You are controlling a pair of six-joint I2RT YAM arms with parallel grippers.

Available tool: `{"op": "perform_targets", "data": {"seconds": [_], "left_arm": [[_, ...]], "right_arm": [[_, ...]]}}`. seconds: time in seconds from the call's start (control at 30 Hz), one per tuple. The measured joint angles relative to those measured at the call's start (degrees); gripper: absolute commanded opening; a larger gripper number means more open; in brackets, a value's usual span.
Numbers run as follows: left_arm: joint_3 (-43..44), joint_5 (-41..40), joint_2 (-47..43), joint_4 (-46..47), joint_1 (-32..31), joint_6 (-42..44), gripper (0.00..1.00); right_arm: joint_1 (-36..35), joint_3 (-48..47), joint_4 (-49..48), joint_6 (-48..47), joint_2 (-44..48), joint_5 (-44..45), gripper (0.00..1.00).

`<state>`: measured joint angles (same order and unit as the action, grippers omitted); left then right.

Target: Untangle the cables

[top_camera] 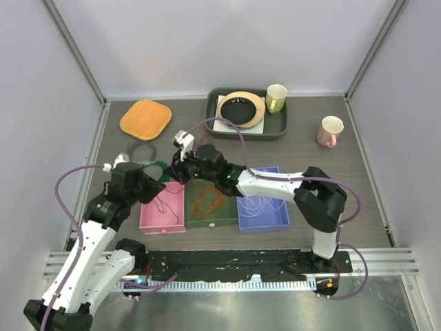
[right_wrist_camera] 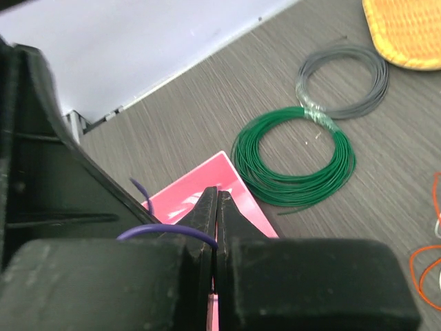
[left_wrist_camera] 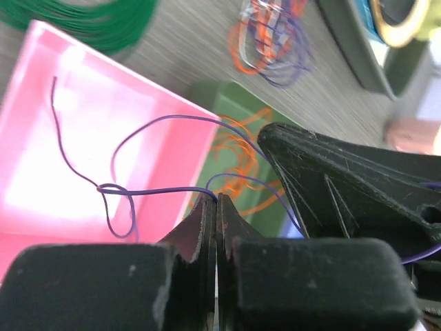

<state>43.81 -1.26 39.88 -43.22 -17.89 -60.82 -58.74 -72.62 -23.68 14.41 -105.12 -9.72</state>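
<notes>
The thin dark purple wire (left_wrist_camera: pixel 158 191), looped in a loose knot over the shallow pink plastic tray (left_wrist_camera: pixel 55 158), is pinched by the fully closed left hand (left_wrist_camera: pixel 217 207) and the closed right hand (right_wrist_camera: pixel 217 198), which should probably part slowly lest it tighten.

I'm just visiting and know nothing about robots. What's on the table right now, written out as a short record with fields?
left gripper: shut on purple cable over pink tray
right gripper: shut on purple cable too
green tray: orange cable inside
blue tray: white cable inside
tangle: orange, white and purple strands bunched on the table
nearby: green coil, grey coil
</notes>
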Motion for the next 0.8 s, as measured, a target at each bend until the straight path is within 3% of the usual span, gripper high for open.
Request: {"op": "perform_targets", "data": {"seconds": [0.37, 0.47, 0.6, 0.7, 0.8], "left_arm": [[-5.88, -13.09, 1.38, -4.17, 0.0, -2.23, 0.03], [-5.92, -14.23, 2.4, -4.74, 0.0, -2.27, 0.16], [-5.92, -15.13, 2.82, -5.49, 0.0, -2.21, 0.16], [-5.92, -15.43, 2.95, -5.6, 0.0, -2.21, 0.18], [-5.92, -15.72, 3.41, -5.84, 0.0, -2.21, 0.31]], "right_arm": [[-3.39, -4.85, 3.58, 0.55, -9.29, 3.39, 0.01], [-4.0, -4.9, 5.35, 0.94, -9.86, 4.48, 0.22], [-4.57, -4.92, 7.93, 0.98, -9.92, 6.32, 0.45], [-4.94, -4.94, 10.4, 0.46, -9.92, 8.2, 0.52], [-5.03, -4.96, 13.05, -0.28, -9.9, 9.7, 0.54]]}}
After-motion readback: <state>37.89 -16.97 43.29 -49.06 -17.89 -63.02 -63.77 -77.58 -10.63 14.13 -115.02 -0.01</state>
